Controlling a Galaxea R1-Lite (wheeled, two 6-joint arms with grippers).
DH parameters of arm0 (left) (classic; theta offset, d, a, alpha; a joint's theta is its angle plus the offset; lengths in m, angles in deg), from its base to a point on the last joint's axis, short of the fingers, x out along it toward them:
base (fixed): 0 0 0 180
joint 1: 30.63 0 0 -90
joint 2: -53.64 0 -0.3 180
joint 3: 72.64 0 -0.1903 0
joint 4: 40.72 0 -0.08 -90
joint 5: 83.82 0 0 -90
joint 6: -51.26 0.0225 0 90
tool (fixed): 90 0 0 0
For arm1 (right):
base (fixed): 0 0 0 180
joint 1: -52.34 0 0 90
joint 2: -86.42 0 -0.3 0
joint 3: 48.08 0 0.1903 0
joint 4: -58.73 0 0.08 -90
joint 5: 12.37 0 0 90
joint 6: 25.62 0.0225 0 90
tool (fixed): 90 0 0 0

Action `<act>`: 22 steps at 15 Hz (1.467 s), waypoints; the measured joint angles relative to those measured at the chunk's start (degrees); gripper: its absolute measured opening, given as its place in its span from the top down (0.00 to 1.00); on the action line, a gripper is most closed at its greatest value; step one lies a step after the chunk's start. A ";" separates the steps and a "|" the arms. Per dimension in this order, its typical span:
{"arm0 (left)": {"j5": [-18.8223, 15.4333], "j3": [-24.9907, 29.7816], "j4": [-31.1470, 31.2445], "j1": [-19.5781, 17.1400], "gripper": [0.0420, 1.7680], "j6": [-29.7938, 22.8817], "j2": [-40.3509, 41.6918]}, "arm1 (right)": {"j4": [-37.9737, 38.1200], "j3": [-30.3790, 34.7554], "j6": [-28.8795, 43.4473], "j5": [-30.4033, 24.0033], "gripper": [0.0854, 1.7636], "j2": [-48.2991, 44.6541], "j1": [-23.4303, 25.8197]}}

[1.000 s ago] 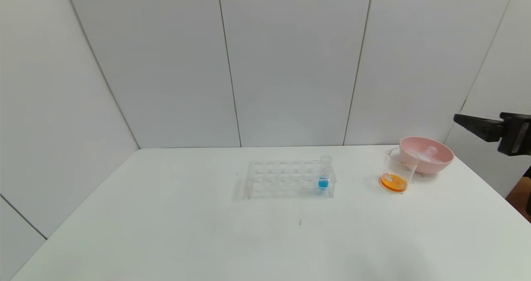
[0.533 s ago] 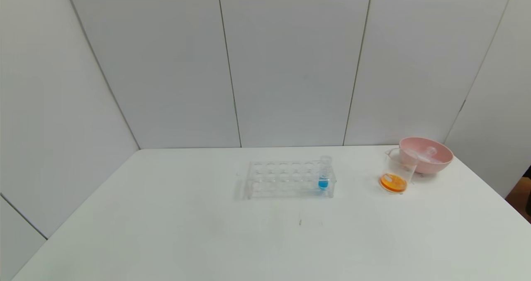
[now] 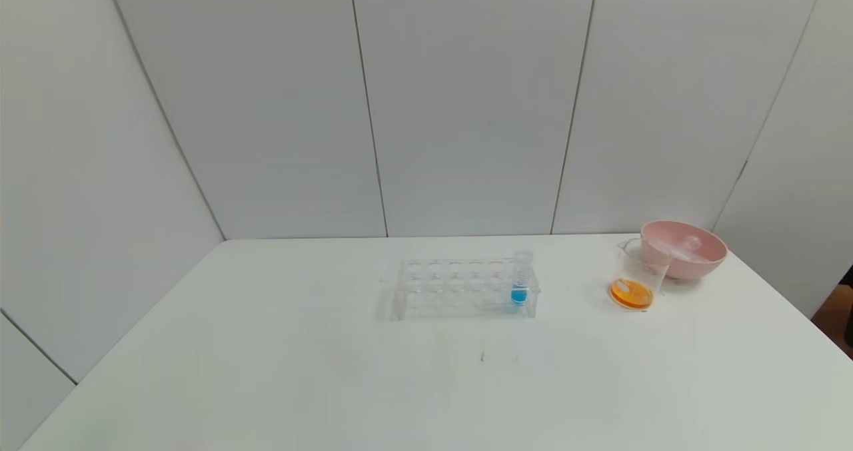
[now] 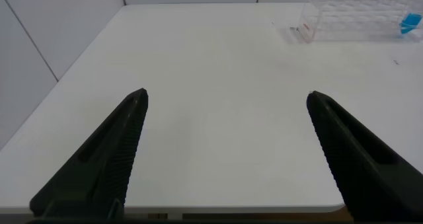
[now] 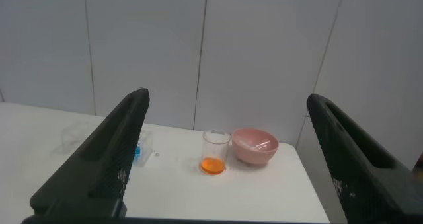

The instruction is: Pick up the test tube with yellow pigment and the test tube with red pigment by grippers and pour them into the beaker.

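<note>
The clear beaker [image 3: 636, 279] stands at the table's right back with orange liquid at its bottom; it also shows in the right wrist view [image 5: 215, 154]. No tube holding yellow or red liquid is in view. Clear tubes [image 3: 676, 248] that look empty lie in the pink bowl. My left gripper [image 4: 227, 95] is open and empty, above the table's near left part. My right gripper [image 5: 227, 95] is open and empty, well back from the table and facing the beaker. Neither gripper shows in the head view.
A pink bowl [image 3: 706, 264] stands right behind the beaker, touching or nearly touching it. A clear tube rack [image 3: 460, 290] sits mid-table with one blue-liquid tube [image 3: 520, 286] at its right end. White wall panels close off the back and left.
My right gripper, seen at the right edge of the head view a second ago, has drawn back out of that view. The objects on the table have not moved.
</note>
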 joint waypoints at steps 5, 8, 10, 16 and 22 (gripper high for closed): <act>0.02 0.00 -0.02 0.00 0.03 0.00 0.00 | 0.24 0.99 -0.46 3.32 0.04 -12.87 0.22; 0.02 0.00 0.00 0.00 0.03 0.00 0.00 | -2.94 6.63 -0.27 4.69 0.04 -15.10 0.23; 0.02 0.00 0.00 0.00 0.03 0.00 0.00 | -5.38 13.31 -0.27 4.79 0.03 -15.52 0.26; 0.02 0.00 0.00 0.00 0.03 0.00 0.00 | -7.89 30.81 -0.39 4.58 0.03 -15.79 0.28; 0.02 0.00 0.00 0.00 0.03 0.00 0.00 | 3.22 33.16 0.50 4.74 0.03 -15.79 0.26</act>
